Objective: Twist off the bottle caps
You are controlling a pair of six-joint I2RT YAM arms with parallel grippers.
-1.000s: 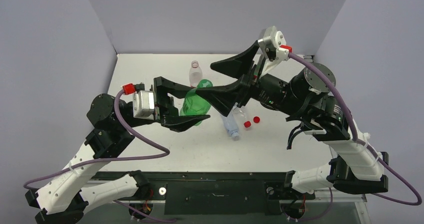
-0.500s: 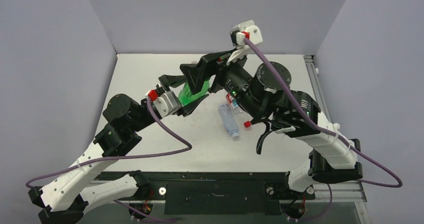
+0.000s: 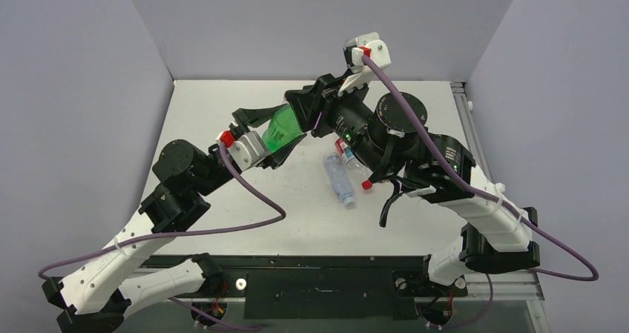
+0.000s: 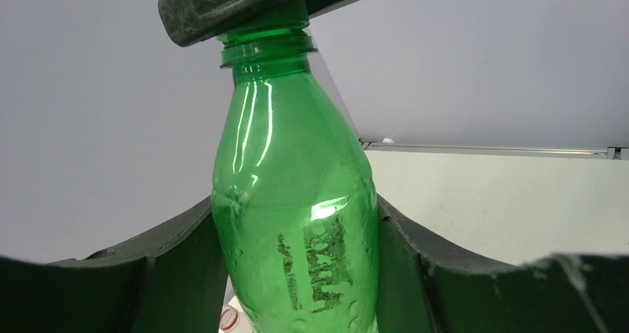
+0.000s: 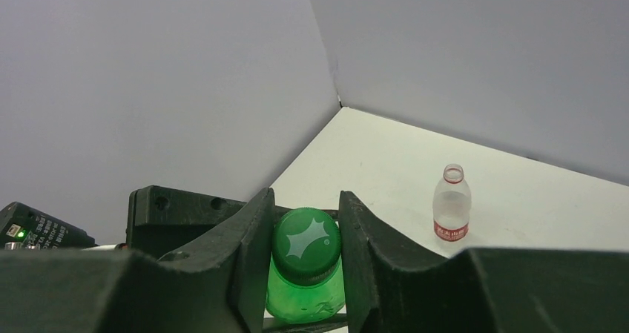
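Observation:
The green bottle is held up above the table, my left gripper shut on its body. In the left wrist view the bottle fills the gap between the two dark fingers. My right gripper comes in from the right and is shut on the bottle's green cap, one finger on each side. The left wrist view hides that cap behind a right finger. A red cap lies loose on the table.
A clear pale bottle lies on its side mid-table. A red-labelled bottle is partly hidden under my right arm. Another red-labelled bottle stands uncapped near the back wall. Grey walls enclose the table on three sides.
The left arm carried the green bottle back and left. The right gripper swung over its top and has now closed from wide open onto the green cap. The left grip is unchanged.

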